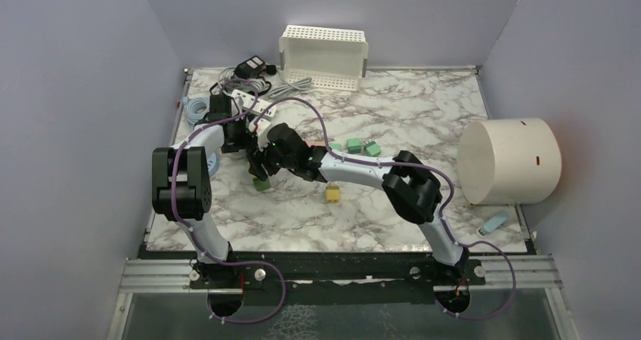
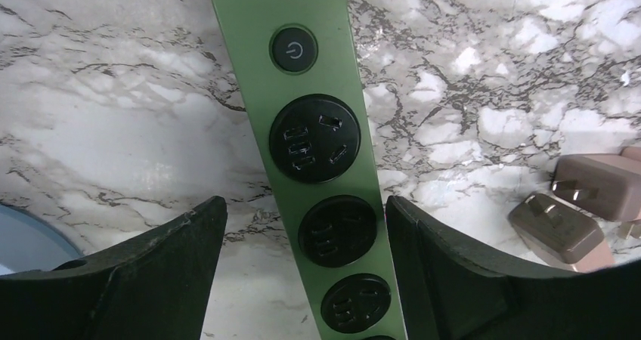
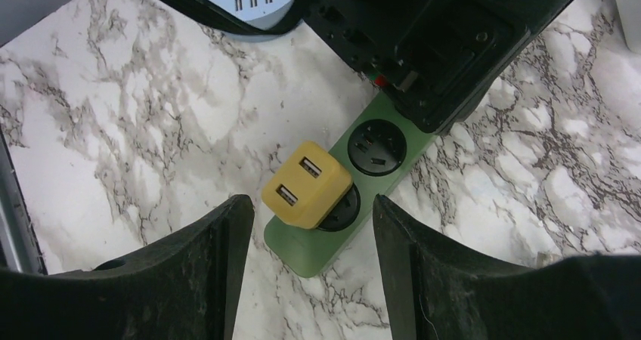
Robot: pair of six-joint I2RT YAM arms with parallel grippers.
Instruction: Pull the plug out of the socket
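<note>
**Plug lies centred ahead of the right end effector**

The yellow USB plug (image 3: 306, 194) sits in the end socket of the green power strip (image 3: 378, 155), which lies diagonally on the counter (image 3: 151, 128). The right end effector (image 3: 310, 204) is nearer, spread wide, with the plug between its tips. The left end effector (image 2: 304, 204), also wide, straddles the strip further along.

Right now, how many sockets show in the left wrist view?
3: top socket under the power button, middle socket, bottom socket. A possible fourth is cut off below; more may be hidden.
</note>
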